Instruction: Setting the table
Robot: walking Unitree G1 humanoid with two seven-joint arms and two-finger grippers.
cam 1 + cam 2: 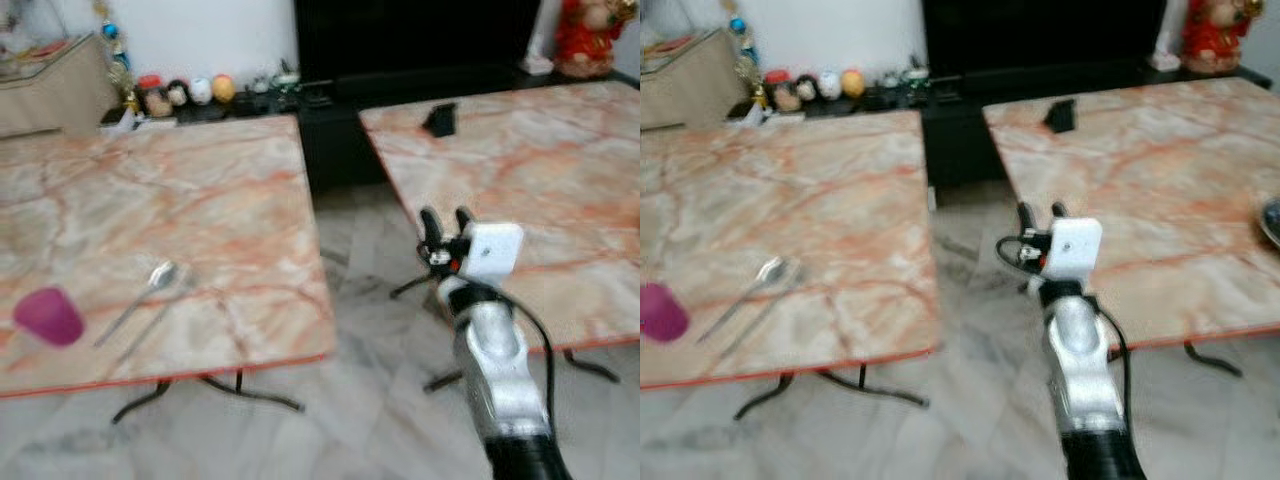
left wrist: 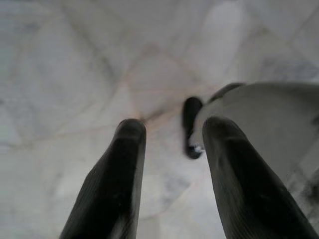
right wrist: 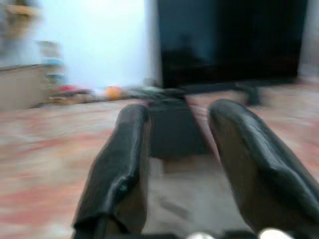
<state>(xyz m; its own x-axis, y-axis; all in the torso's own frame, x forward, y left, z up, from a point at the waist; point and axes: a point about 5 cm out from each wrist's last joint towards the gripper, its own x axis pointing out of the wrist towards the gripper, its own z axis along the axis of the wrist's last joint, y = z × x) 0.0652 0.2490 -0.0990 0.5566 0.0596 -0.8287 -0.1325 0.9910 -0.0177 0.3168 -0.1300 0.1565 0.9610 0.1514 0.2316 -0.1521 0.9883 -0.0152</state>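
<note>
A magenta cup (image 1: 48, 316) stands near the front left of the left marble table (image 1: 200, 200). A metal spoon (image 1: 140, 297) lies beside it, with a second thin utensil (image 1: 160, 315) alongside. My right gripper (image 1: 447, 222) is raised over the gap between the two tables, open and holding nothing; in the right wrist view its fingers (image 3: 124, 169) point toward the dark cabinet. My left gripper (image 2: 172, 132) hangs open above the floor tiles.
The right marble table (image 1: 560, 180) carries a small black object (image 1: 440, 119), and a dark dish edge (image 1: 1272, 222) shows at its right. A dark cabinet (image 1: 410, 50) and a shelf of small figurines (image 1: 190, 92) line the back wall. Both tables have black metal legs (image 1: 240, 392).
</note>
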